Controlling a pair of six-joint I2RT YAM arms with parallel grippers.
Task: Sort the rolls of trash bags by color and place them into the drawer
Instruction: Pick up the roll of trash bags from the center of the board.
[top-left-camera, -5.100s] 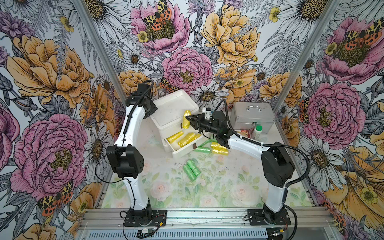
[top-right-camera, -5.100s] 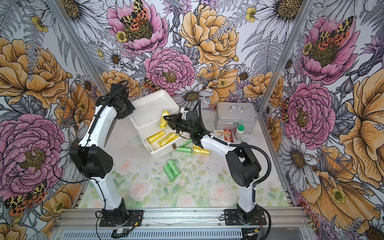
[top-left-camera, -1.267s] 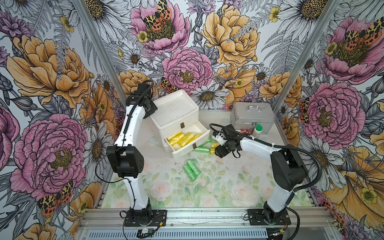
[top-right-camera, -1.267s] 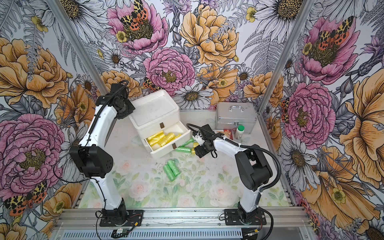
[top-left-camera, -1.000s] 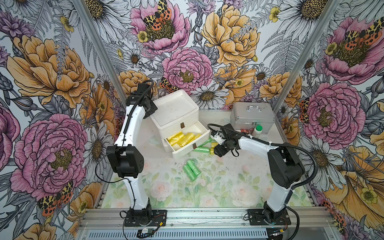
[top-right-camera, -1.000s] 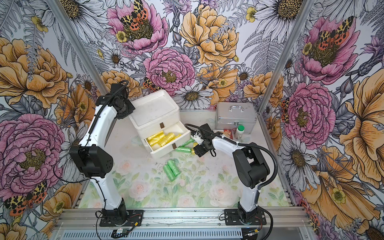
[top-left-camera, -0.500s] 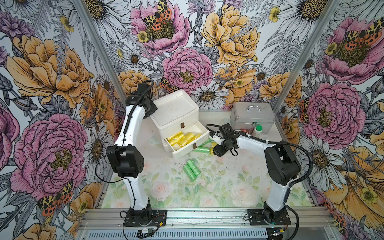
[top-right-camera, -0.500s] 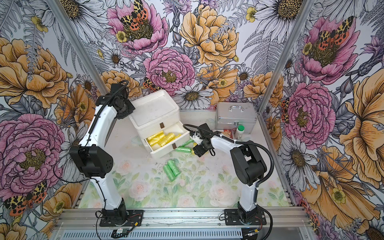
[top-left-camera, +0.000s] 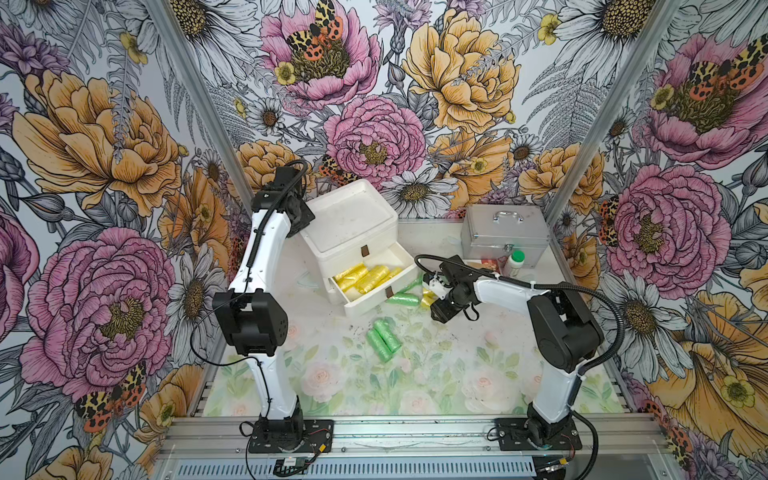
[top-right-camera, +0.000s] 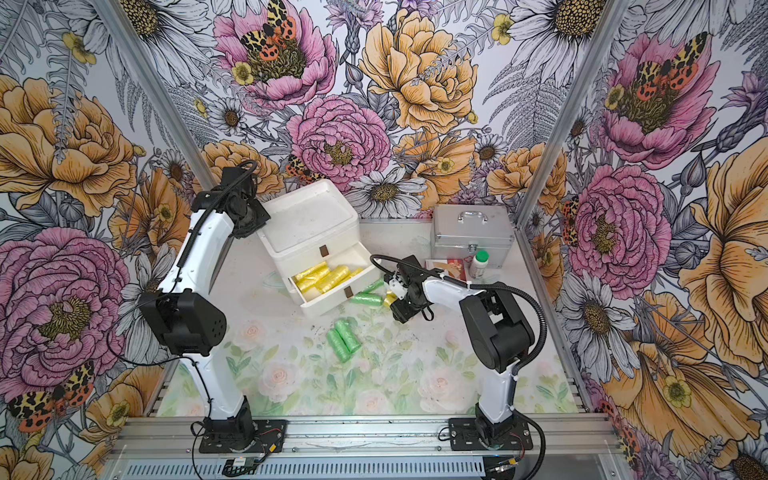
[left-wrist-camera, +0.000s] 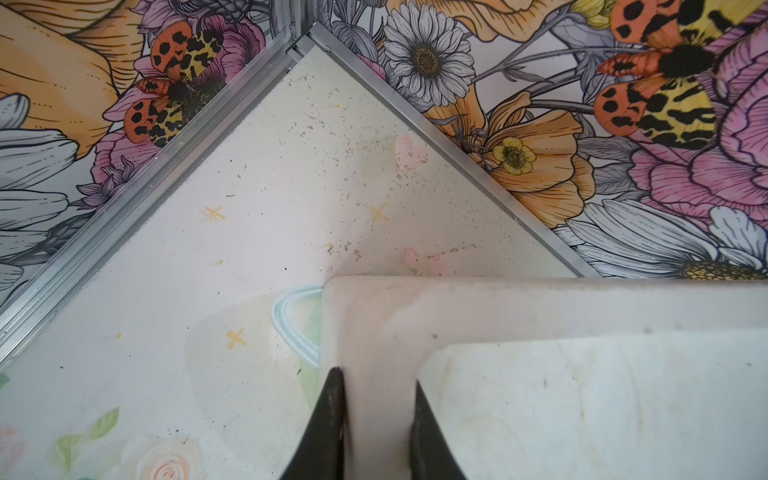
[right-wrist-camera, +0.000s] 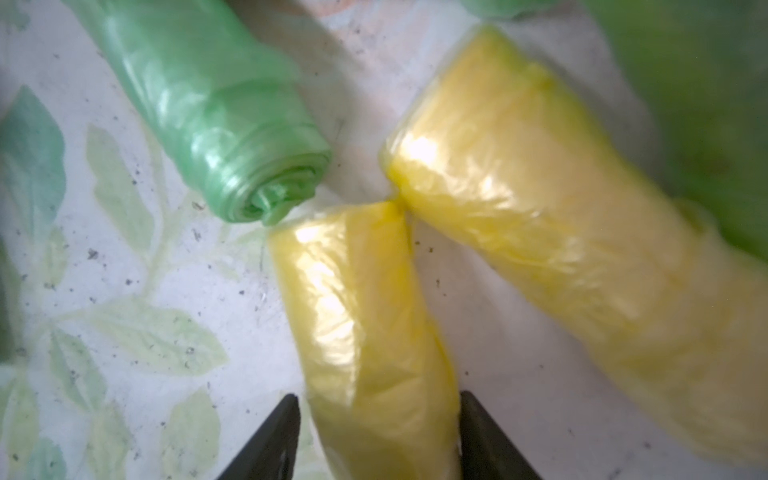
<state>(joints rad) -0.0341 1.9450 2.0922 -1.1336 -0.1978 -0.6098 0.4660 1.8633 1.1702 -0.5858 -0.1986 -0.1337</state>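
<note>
The left tool (left-wrist-camera: 376, 376) was closed on the raised rim of the white box (top-left-camera: 351, 216) near a back corner. One finger (left-wrist-camera: 332, 415) sat outside the wall and the other over the sunken top. The box stood at the back of the counter (top-left-camera: 415, 374), and its lower drawer (top-left-camera: 365, 301) was pulled open toward the front. Several yellow rolls (top-left-camera: 368, 276) lay side by side in the drawer.

The right tool (right-wrist-camera: 378, 397) was low over the counter, just beside the drawer's front corner. Its jaws stood partly open astride a yellow roll (right-wrist-camera: 365, 332) that lay on the counter. One finger (right-wrist-camera: 482, 436) was against the plastic and a thin gap showed at the other, so no firm hold could be seen. A second yellow roll (right-wrist-camera: 561, 232) lay at an angle to it, their near ends touching. A green roll (right-wrist-camera: 216, 112) lay close to both ends without touching them, in front of the drawer. Another green one (top-left-camera: 412, 284) lay along the drawer's side. In the right wrist view it was only a blur.

A green pair (top-left-camera: 382, 338) lay side by side, touching, nearer the middle of the counter and well apart from either tool.

A metal case (top-left-camera: 505, 232) sat in the back right corner. A green-capped bottle (top-left-camera: 515, 262) stood upright just in front of it.
</note>
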